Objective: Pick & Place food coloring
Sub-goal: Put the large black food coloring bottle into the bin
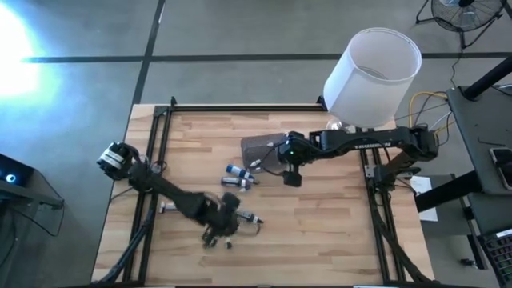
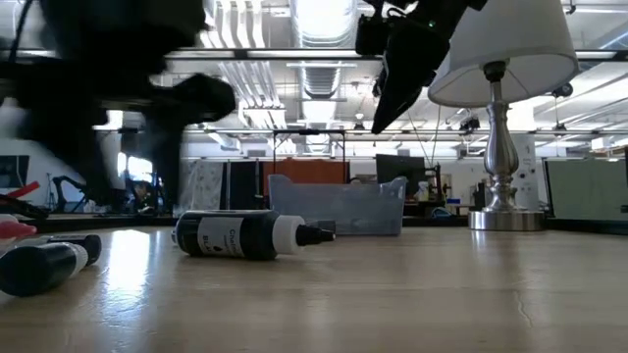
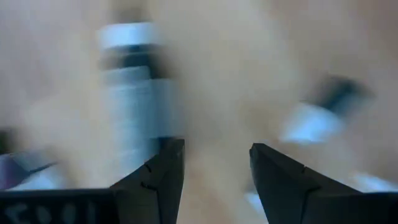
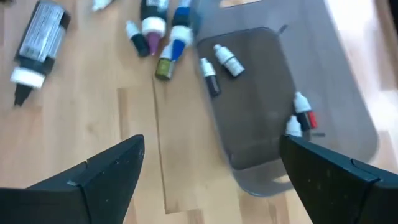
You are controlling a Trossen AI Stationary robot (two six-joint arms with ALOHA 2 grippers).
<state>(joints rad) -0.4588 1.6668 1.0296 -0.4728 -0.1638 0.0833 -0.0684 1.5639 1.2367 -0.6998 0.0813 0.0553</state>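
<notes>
Blurred grey bottle beyond left gripper, fingers parted, empty. Right gripper spread wide above tub holding four small bottles.

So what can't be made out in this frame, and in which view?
- Left wrist view: motion blur smears the bottles ahead of the open left gripper; which one it targets is unclear.
- High view: the left gripper covers whatever lies under it.
- Low view: the tub wall hides its contents; the label on the black bottle is too small to read.
- Right wrist view: the open right gripper cuts off the tub's near rim.
</notes>
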